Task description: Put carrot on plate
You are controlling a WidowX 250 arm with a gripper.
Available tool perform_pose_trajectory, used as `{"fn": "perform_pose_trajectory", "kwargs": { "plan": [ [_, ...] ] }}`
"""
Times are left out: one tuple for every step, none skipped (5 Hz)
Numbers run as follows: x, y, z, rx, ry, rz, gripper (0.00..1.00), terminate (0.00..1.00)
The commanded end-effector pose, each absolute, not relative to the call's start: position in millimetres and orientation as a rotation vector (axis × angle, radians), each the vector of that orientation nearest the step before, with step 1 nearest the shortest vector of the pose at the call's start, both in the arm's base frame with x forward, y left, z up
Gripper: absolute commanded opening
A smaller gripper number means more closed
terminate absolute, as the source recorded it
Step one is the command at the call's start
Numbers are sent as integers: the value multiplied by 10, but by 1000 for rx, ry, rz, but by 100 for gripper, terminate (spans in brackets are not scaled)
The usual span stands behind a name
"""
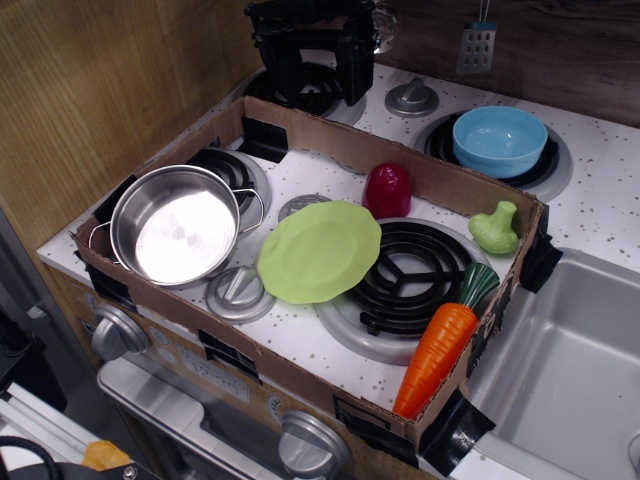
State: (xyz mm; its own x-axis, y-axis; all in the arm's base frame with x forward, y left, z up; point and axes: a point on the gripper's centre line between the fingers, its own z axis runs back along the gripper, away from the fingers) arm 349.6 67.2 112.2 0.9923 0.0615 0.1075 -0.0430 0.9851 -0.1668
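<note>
Approach step: gripper is parked at rear, jaw state indeterminate — next, reach the carrot, then the plate.

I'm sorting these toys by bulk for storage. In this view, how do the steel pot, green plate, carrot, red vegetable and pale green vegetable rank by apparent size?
1. Steel pot and green plate: about alike, not ranked.
2. Carrot, though it lies nearer the camera.
3. Red vegetable and pale green vegetable: too close to call.
</note>
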Motion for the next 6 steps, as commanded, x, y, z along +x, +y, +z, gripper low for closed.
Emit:
{"fn": "perform_pose_trajectory", "kwargs": {
  "plan": [
    [3496,672,1122,-165,-113,53,100,0],
    [3385,485,1370,-204,-204,-2,100,0],
    [3190,223,1557,-234,-230,-32,100,0],
    [2946,-38,1594,-335,-293,-87,100,0],
    [2760,-200,1348,-442,-277,-40,100,0],
    [2636,-274,1063,-518,-246,-7,100,0]
  ]
}}
